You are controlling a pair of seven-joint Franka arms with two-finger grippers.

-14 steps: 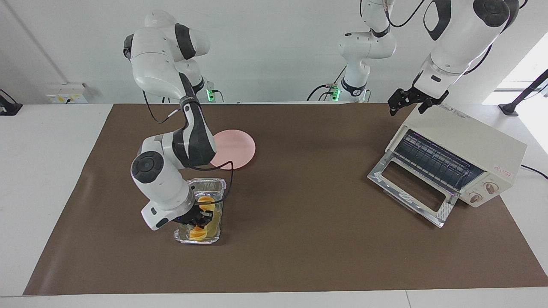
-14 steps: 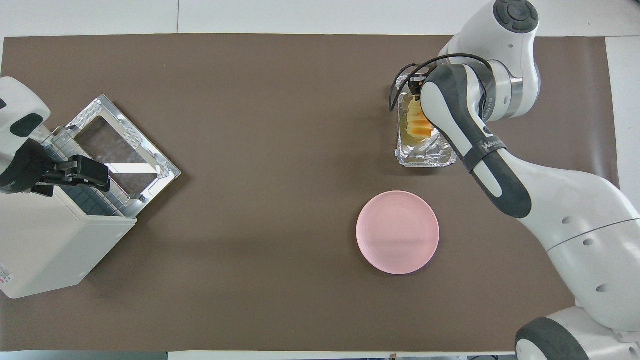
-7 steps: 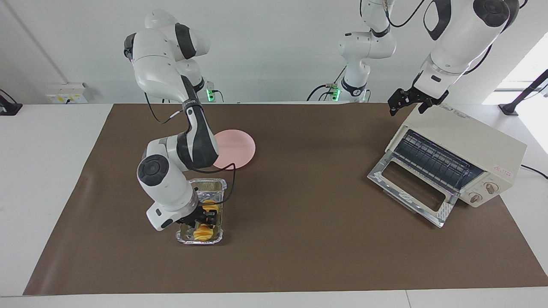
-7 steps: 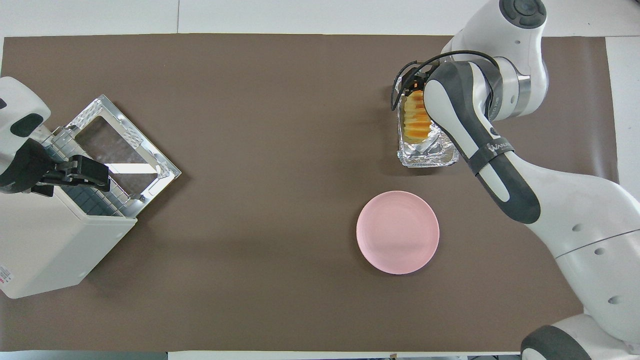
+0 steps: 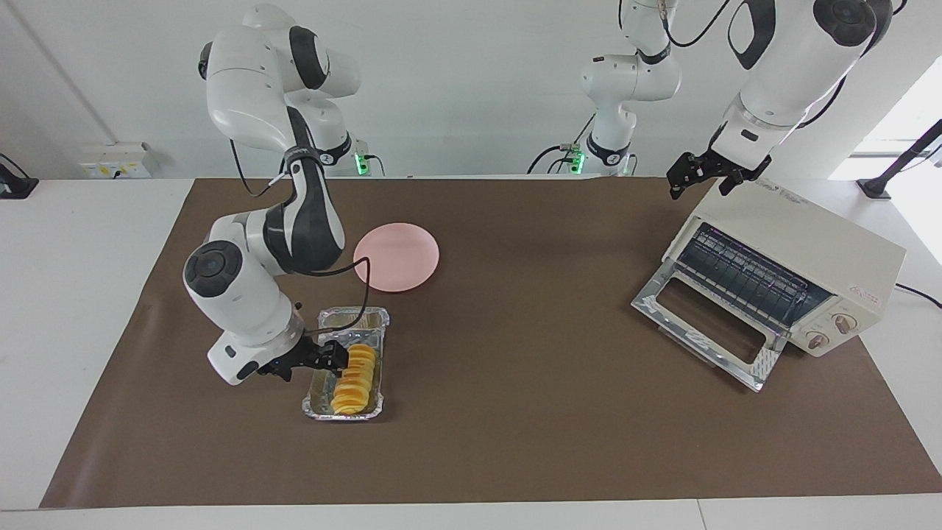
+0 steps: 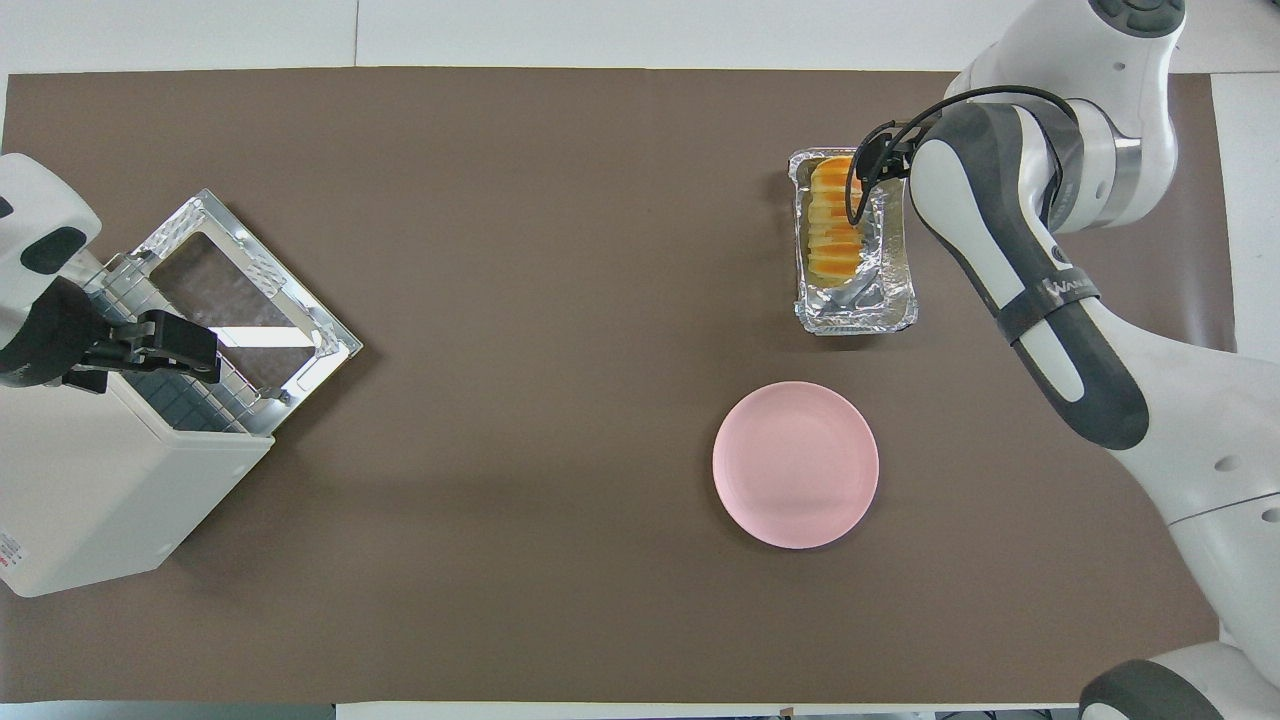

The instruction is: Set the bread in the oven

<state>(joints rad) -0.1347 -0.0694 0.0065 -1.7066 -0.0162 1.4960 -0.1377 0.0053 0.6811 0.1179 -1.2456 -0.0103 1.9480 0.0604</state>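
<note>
The bread [image 5: 352, 379] [image 6: 835, 220], a ridged golden loaf, lies lengthwise in a foil tray [image 5: 353, 316] [image 6: 860, 318] toward the right arm's end of the table. My right gripper [image 5: 335, 359] hangs low over the tray's edge, its fingers apart and its tips close to the loaf, holding nothing; in the overhead view it shows beside the forearm. The cream oven [image 5: 795, 250] [image 6: 90, 490] stands at the left arm's end with its glass door [image 5: 699, 327] [image 6: 240, 300] folded down and the rack showing. My left gripper [image 5: 699, 177] [image 6: 170, 345] waits open over the oven.
A round pink plate [image 5: 397, 256] [image 6: 795, 464] lies on the brown mat, nearer to the robots than the foil tray. The right arm's elbow and cable loop arch over the tray's edge.
The right gripper, which was down on the bread, has let go and drawn up and a little sideways toward the right arm's end. The loaf now shows almost whole. The left arm has not moved.
</note>
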